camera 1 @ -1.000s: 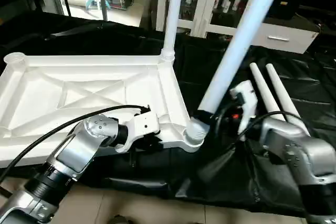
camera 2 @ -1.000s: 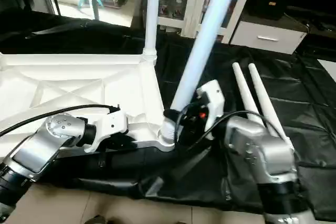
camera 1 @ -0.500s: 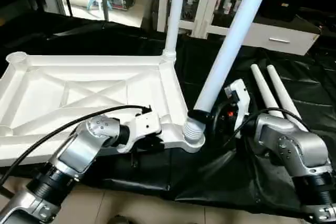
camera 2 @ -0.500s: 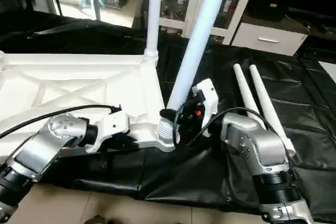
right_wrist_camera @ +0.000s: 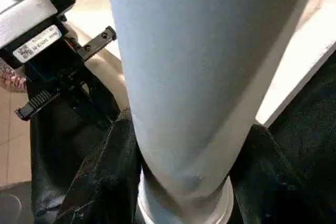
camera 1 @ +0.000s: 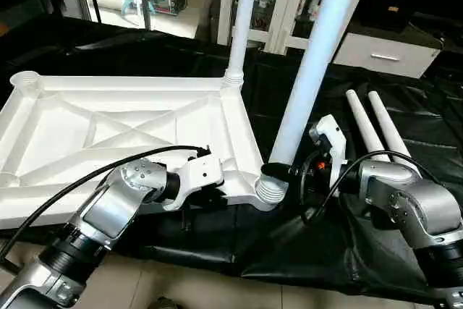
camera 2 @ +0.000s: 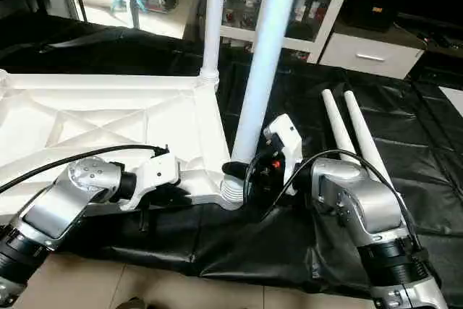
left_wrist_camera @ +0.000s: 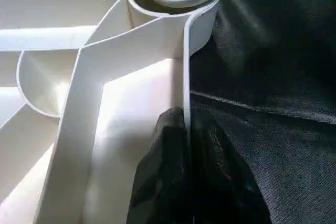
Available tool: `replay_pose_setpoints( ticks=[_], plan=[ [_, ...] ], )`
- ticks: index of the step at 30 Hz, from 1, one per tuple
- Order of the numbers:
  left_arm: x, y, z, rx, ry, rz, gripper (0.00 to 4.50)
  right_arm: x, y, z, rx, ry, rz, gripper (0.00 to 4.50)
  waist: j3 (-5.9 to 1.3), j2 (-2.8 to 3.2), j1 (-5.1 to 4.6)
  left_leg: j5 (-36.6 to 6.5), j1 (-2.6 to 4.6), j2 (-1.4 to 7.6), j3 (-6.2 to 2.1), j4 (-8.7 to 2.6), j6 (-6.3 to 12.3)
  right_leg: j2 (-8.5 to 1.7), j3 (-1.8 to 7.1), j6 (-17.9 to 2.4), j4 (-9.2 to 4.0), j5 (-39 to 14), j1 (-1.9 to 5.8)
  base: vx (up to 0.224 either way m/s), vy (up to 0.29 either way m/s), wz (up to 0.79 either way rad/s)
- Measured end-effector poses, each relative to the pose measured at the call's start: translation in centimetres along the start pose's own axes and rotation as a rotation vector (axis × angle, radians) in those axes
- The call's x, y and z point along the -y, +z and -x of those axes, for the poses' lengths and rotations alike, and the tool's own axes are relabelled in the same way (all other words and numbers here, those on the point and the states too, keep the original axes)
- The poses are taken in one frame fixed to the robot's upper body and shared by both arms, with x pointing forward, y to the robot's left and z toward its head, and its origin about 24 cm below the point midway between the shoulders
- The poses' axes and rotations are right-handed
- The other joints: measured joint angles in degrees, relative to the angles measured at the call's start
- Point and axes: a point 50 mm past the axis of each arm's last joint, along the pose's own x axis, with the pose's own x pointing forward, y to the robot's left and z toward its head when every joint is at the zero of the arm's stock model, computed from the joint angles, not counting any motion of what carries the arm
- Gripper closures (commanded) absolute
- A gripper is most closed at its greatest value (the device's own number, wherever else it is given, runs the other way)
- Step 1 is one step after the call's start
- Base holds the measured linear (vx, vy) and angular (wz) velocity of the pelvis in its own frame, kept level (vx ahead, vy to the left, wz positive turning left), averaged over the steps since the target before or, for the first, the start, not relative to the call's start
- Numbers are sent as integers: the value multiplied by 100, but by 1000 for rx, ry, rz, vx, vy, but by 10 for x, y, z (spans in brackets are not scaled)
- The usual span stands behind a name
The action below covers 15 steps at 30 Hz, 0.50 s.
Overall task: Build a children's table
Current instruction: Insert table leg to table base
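My right gripper (camera 1: 281,172) is clasping a leg (camera 1: 307,81) standing in the top's (camera 1: 108,132) near corner socket (camera 1: 272,192). My left gripper (left_wrist_camera: 185,145) is pinching the top's rim. Another leg (camera 1: 241,19) is standing in the far socket; two legs (camera 1: 376,128) are lying on black sheeting (camera 1: 405,106), cabinets (camera 1: 289,1) behind.

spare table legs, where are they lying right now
The two spare legs lie side by side on the black cloth at the right of the head views, beyond the right end effector and apart from the table top.
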Motion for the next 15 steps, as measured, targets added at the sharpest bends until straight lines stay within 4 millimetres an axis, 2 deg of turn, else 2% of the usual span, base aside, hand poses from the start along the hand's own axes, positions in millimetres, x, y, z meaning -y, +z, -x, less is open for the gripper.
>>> replay_pose_setpoints(
  ticks=[15],
  plan=[
    [0,-1,0,-8,4,-3,443,5,-2,-12,15,-5,26,261,-22,-33,-11,0,1,0,-2,0,0,0,-1,0,0,0,0,0,0,0]
  ],
)
